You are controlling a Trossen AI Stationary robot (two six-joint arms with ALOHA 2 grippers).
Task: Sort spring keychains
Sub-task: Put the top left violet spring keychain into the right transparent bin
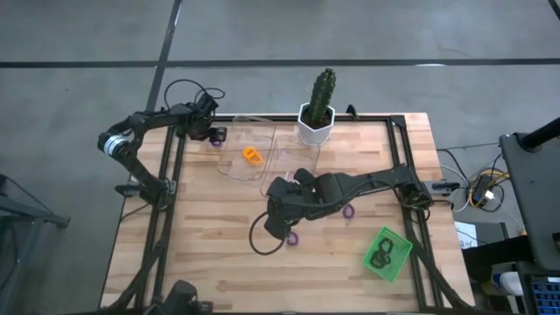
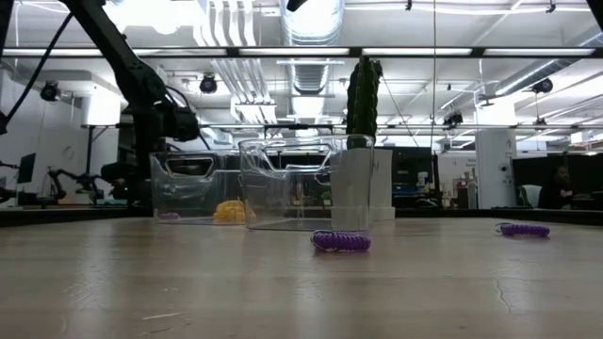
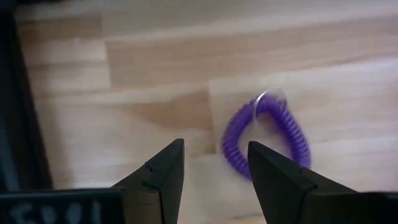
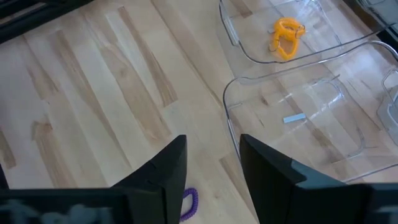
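Note:
My left gripper point(image 3: 214, 180) is open near the table's far left corner, above a purple spring keychain point(image 3: 267, 134) that lies flat on the wood beside the left clear container point(image 1: 245, 149). An orange keychain point(image 1: 252, 156) lies inside that container. My right gripper point(image 4: 211, 174) is open over the table's middle, and a second purple keychain point(image 4: 189, 204) lies on the wood just below its fingers. A third purple keychain point(image 1: 348, 211) lies to the right of it. Black keychains sit in the green tray point(image 1: 387, 254).
A second clear container point(image 1: 293, 162) stands next to the first. The white pot with the cactus point(image 1: 317, 122) stands at the far edge behind it. The right arm lies across the table's middle. Bare wood shows along the near edge and near left.

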